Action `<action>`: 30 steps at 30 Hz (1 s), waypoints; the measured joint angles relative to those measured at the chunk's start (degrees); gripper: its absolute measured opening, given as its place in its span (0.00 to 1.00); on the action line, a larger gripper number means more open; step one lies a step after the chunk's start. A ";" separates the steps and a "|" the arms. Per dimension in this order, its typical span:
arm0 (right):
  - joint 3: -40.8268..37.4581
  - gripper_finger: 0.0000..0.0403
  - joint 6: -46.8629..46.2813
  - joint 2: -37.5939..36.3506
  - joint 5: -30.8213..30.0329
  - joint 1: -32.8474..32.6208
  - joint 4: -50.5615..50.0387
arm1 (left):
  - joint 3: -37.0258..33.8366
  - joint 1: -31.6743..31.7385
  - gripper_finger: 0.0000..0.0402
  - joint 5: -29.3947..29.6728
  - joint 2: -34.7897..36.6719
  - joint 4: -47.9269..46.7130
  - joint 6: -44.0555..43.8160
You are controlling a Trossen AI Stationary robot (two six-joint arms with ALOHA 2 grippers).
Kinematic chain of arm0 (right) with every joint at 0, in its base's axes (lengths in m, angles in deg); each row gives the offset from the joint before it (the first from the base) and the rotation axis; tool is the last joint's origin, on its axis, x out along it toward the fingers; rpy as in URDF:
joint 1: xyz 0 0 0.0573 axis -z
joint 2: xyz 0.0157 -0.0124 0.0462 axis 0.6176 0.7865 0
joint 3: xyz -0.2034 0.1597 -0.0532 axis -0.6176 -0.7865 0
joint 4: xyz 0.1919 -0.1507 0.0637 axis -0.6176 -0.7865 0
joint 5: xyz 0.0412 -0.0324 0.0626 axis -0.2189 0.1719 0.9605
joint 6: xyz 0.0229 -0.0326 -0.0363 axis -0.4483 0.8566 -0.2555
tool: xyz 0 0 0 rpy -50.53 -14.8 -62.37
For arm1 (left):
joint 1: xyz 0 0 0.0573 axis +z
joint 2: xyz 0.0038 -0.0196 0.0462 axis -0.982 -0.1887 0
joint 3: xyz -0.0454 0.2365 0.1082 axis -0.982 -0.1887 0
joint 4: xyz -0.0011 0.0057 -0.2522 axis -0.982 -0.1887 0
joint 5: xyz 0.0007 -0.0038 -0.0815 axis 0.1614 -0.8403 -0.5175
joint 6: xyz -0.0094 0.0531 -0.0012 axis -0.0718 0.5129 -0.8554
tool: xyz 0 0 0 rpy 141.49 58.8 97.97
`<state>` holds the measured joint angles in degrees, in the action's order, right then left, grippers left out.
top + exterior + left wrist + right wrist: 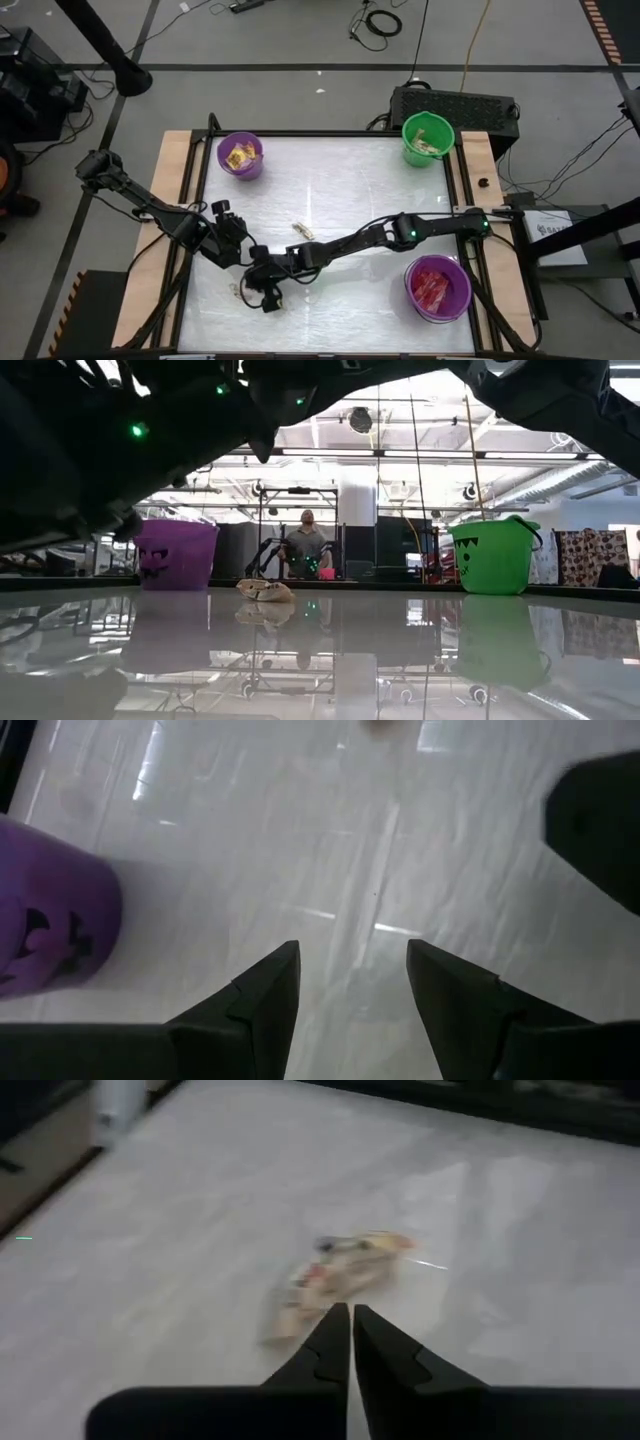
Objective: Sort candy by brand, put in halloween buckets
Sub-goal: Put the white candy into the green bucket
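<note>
Near the table's [330, 320] front-left edge, both grippers are found close together. The right arm is stretched across from the right side, and its gripper [350, 1318] is lowered over a pale sweet [335, 1280] lying on the white surface. The right fingers [325, 1350] are pressed tip to tip, with barely a slit between them, right at the wrapper's near edge; whether a corner of the wrapper is pinched cannot be told, as the wrist picture is blurred there. The left gripper [350, 975] is held just beside, pointed down at bare table, its fingers [265, 990] about half open and holding nothing.

Another tan sweet [303, 231] is seen alone near the table's middle, well apart from all pails. A purple pail [240, 155] with yellow packets is placed at the far-left corner, a green pail [428, 138] with pale pieces at the far-right corner, and a second purple pail [437, 288] with red packets at the near right.

Beyond the table, in the low view, a seated person [305, 545] is visible between the far pails.
</note>
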<state>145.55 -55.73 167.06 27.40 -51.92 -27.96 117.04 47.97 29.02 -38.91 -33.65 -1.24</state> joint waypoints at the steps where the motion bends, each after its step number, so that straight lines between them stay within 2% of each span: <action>1: 0.00 0.03 -0.32 0.22 1.33 -0.01 0.13 | 0.00 0.00 0.48 0.00 0.02 0.00 -0.03; 7: 0.00 0.22 -3.49 1.22 4.93 -0.22 1.38 | 0.00 0.00 0.48 0.00 0.00 0.00 -0.05; 13: 0.04 0.44 -4.27 1.11 4.95 -0.22 2.17 | 0.00 0.00 0.48 0.32 0.02 0.17 -0.05; 17: 0.02 0.52 -6.55 2.09 5.45 -0.36 2.37 | 0.00 0.00 0.48 0.59 0.02 0.64 -0.05; 20: 0.04 0.52 -8.09 2.88 7.46 -0.57 4.24 | 0.00 0.00 0.48 0.61 0.00 1.46 -0.05; 23: 0.03 0.47 -8.27 2.95 8.21 -0.59 4.04 | 0.00 0.00 0.48 0.61 0.00 1.33 -0.67; 30: 0.04 0.24 -8.18 2.95 7.97 -0.52 4.38 | 0.00 0.00 0.48 1.49 0.02 1.38 -1.43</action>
<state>145.60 -63.91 170.01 35.36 -52.45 -23.58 117.04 47.97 30.51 -38.89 -32.27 -2.67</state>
